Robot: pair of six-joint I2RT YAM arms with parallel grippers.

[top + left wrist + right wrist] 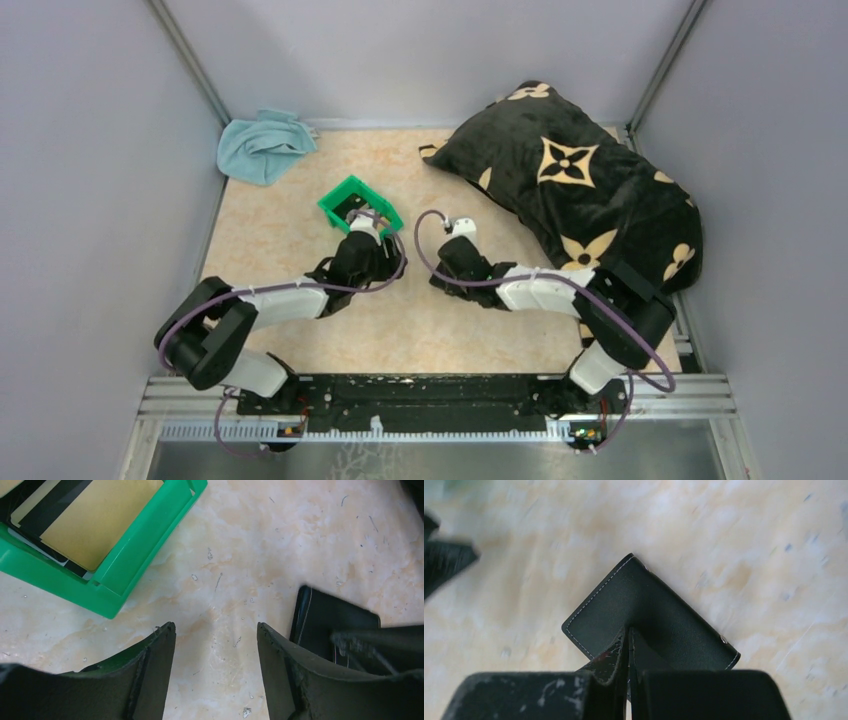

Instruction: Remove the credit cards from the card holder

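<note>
- Near the middle of the worktop, the right claw has its two fingers pressed flat together, tips down on the black card holder; nothing visible sits between them, though whether they pinch some thin edge of the holder cannot be told.
- The card holder lies flat on the worktop under that claw, stitched outer face up, one corner pointing away from the wrist; no card pokes out of any edge in view (its inside is hidden, so what it may yet contain is unknown).
- Just to the left, the left claw hangs over bare worktop with its fingers set wide and nothing in them; the holder's corner shows beside its right finger, apart from it.
- Further in, toward the far left of the worktop, stands the green bin; the credit cards lie stacked inside, a tan one with a dark stripe on top and paler and darker edges beneath.
- Judged from this, most of the job looks done: several cards are out and binned; what is left is checking the holder for any remainder.
- At the far left corner is a crumpled blue cloth; along the far right edge, a black patterned pillow.
</note>
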